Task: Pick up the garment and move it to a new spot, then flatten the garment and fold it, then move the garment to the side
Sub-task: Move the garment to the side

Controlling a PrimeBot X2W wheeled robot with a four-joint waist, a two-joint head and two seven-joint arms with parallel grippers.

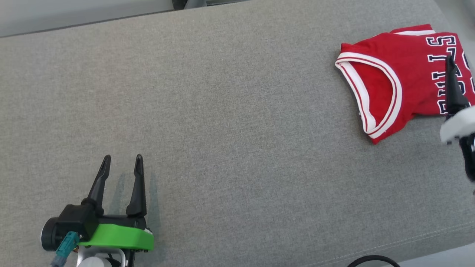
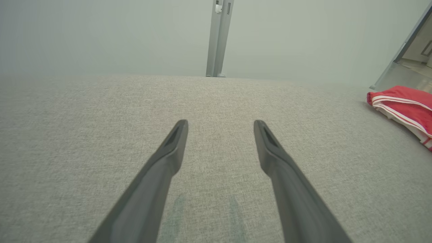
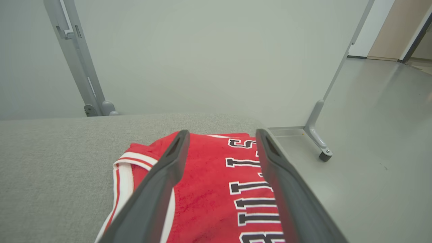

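Red jersey [image 1: 400, 70] with white trim and dark lettering, folded compactly, flat on the grey fabric surface [image 1: 222, 111]; directly below and ahead of the right gripper [image 3: 221, 135], close to the surface's edge on that gripper's right side; right gripper spread wide above the lettering, clasping nothing, contact with the cloth unclear; jersey well off to the right of the left gripper [image 1: 123, 157]; left gripper likewise wide apart, empty, low over bare fabric; beyond the right gripper, a pale wall [image 3: 209, 60], a grey metal leg [image 3: 317, 135] and smooth floor [image 3: 371, 168].
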